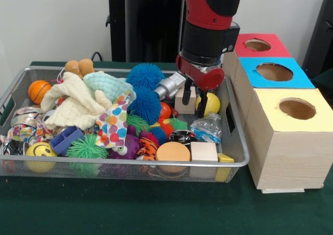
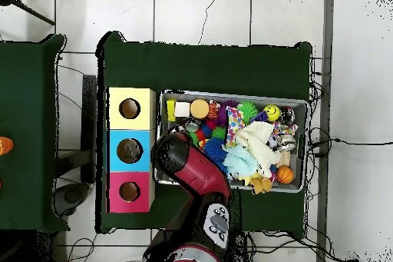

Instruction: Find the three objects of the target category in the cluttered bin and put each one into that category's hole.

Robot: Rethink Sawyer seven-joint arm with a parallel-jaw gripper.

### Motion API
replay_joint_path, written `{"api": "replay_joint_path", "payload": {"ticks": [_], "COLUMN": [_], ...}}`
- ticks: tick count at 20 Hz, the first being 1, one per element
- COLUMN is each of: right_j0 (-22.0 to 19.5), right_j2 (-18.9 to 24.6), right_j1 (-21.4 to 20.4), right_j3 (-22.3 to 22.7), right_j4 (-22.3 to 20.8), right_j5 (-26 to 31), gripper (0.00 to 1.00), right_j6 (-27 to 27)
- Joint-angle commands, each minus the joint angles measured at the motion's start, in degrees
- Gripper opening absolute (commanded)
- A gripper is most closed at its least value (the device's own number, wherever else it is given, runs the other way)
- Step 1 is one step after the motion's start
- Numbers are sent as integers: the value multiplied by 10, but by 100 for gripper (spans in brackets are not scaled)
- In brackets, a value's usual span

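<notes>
The cluttered bin (image 1: 130,163), a wide silver wire-mesh tray, is full of toys and shows in the overhead view too (image 2: 301,104). My gripper (image 1: 194,100) hangs in its right rear corner, black fingers (image 1: 202,103) apart and pointing down. A wooden block (image 1: 181,103) stands just behind the left finger, and a yellow ball (image 1: 212,103) lies right of the right finger. I hold nothing. Three wooden boxes with round holes stand beside the bin: red top (image 1: 270,50), blue top (image 1: 299,78), yellow top (image 1: 270,118). In the overhead view the arm (image 2: 188,168) hides the gripper.
The bin holds blue spiky balls (image 1: 145,76), a silver cylinder (image 1: 169,85), a cream cloth (image 1: 73,107), a spotted cloth (image 1: 113,123), an orange basketball (image 1: 39,90), a crushed plastic bottle (image 1: 207,128), an orange disc (image 1: 173,152) and a wooden cube (image 1: 204,151). Green cloth (image 1: 156,209) covers the table.
</notes>
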Motion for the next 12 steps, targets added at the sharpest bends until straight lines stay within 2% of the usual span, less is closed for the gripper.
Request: {"api": "replay_joint_path", "payload": {"ticks": [1,12], "right_j0": [-16,-6], "right_j2": [74,59], "right_j1": [-11,-8], "right_j3": [74,66], "right_j4": [-31,-26], "right_j5": [-33,-8], "gripper": [100,100], "right_j6": [84,92]}}
